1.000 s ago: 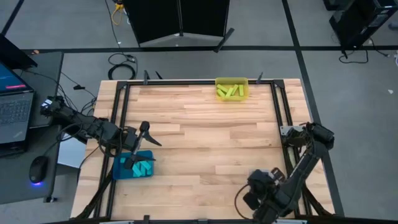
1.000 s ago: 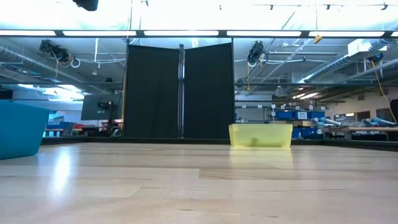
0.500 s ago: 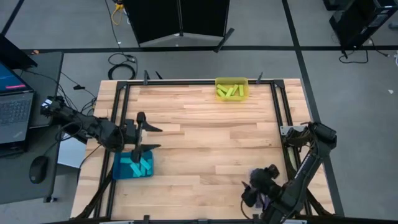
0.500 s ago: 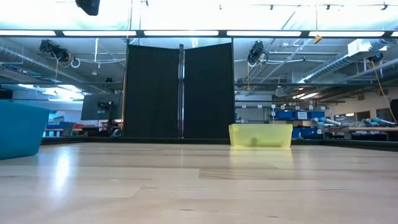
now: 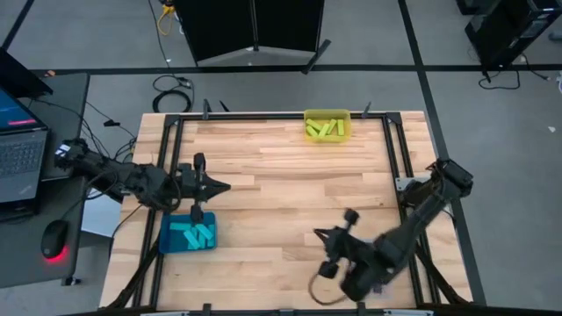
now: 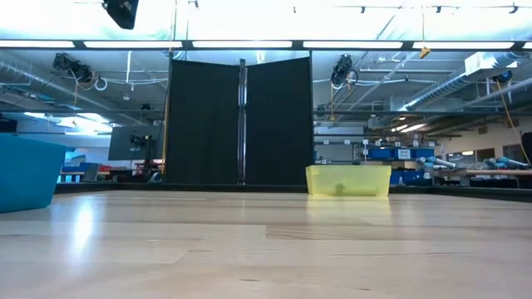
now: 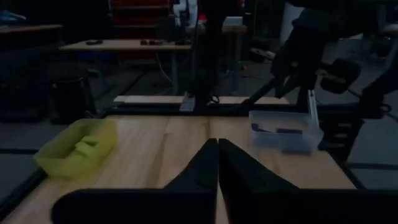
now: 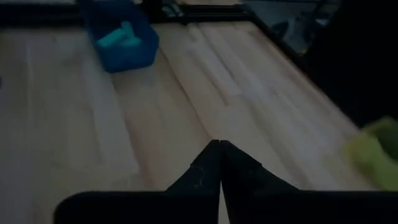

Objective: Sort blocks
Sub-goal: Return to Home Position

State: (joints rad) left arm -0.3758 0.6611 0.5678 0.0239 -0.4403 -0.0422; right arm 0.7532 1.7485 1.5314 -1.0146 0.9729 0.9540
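Evidently homing step: left gripper (image 7: 217, 142), closed and empty, near teal bin (image 5: 164, 235); right gripper (image 8: 219, 143), likewise, well apart; retraction remained.

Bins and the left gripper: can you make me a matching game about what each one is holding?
Column one:
1. teal bin
2. yellow bin
3. clear bin
4. left gripper

Column two:
a. yellow-green blocks
b. nothing, fingers shut
c. cyan blocks
d. purple blocks

Right pairs: 1-c, 2-a, 3-d, 4-b.
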